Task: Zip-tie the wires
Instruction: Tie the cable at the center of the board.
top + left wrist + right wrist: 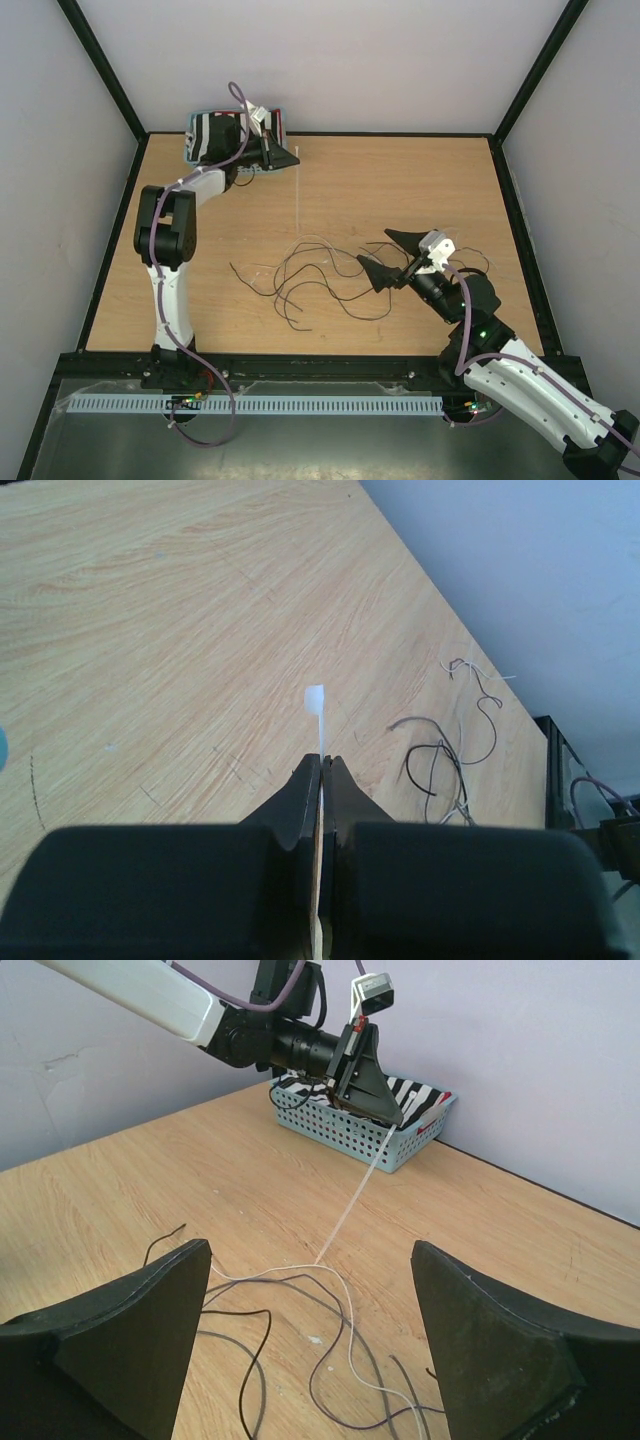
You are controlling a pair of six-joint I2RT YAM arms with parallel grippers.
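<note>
The wires (310, 275) are thin dark and pale strands curling loosely on the middle of the wooden table. My left gripper (280, 152) is at the far left back, shut on a long white zip tie (299, 190) that runs from its tips toward the wires. In the left wrist view the tie (316, 705) sticks out past the shut fingertips (322, 765). My right gripper (392, 256) is open and empty just right of the wires. In its wrist view (310, 1300) the wires (340, 1360) lie between its fingers, and the tie's tip (352, 1205) reaches them.
A teal basket (188, 140) with black-and-white striped contents stands at the back left behind the left gripper; it also shows in the right wrist view (400, 1150). Black frame rails edge the table. Walls close the back and sides.
</note>
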